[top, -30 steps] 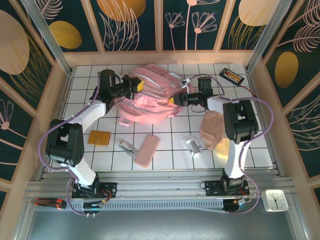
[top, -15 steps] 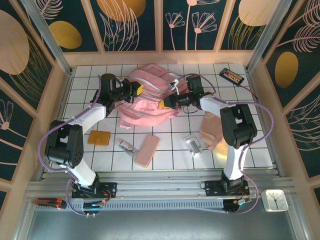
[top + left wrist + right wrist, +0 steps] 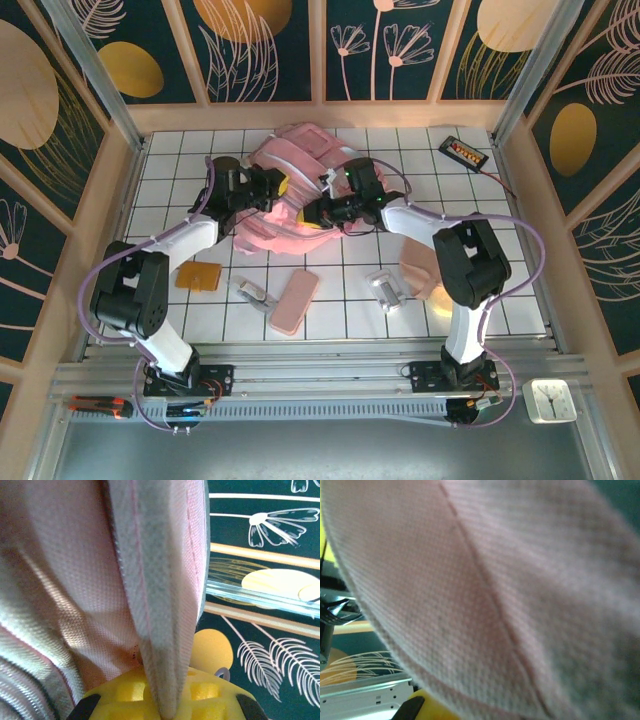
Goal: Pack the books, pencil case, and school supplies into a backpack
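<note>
**Slip and drag risk at the backpack opening**

Top view: left claw (image 3: 272, 186) and right claw (image 3: 318, 212) at centre-top of frame, close together, both closed on backpack (image 3: 300, 160) fabric from opposite sides. Left arm stretched far forward and angled right. Right arm reaching forward, then bent hard left. Likely failure one: thin fold slipping out under pull, opening lost. Likely failure two: whole soft bag dragged across the desk (image 3: 340, 320) instead of spreading. Loose at lower centre, well apart from the bag, not yet packed: pencil case (image 3: 293, 301), orange pad (image 3: 198, 276), silver clips (image 3: 253, 293).

Left wrist view: pinched tight on a narrow seam fold of backpack (image 3: 150, 580) rising between yellow fingers (image 3: 125, 700). Shallow bite, easy to pull free.

Right wrist view: blurred backpack (image 3: 495, 605) cloth draped over a yellow finger (image 3: 427, 705). Closed, apparently on that cloth; depth of bite impossible to tell.
</note>
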You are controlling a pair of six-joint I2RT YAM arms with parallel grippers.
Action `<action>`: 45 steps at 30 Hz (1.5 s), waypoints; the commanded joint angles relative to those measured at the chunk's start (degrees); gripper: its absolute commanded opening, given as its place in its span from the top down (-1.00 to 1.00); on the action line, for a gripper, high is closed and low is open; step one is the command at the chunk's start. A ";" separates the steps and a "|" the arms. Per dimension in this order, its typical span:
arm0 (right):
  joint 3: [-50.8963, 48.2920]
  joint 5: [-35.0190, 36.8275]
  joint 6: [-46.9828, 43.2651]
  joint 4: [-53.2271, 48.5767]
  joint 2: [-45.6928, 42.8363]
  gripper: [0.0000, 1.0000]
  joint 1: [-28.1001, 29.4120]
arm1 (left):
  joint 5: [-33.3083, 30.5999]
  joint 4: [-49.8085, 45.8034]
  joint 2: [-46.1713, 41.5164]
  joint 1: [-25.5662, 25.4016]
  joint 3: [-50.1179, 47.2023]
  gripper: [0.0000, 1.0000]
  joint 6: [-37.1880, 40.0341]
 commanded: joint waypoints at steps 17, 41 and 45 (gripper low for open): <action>-8.50 -1.75 -11.37 -13.87 -14.28 1.00 -13.97 | 10.38 -8.75 -12.45 4.47 -11.30 -0.08 16.45; -6.83 -3.52 -12.50 -14.92 -12.11 1.00 -12.98 | 11.87 11.30 3.40 3.15 -10.44 0.43 5.24; -6.91 -3.81 -12.59 -15.51 -11.67 1.00 -12.65 | 12.50 13.06 6.14 2.93 -9.39 1.00 4.06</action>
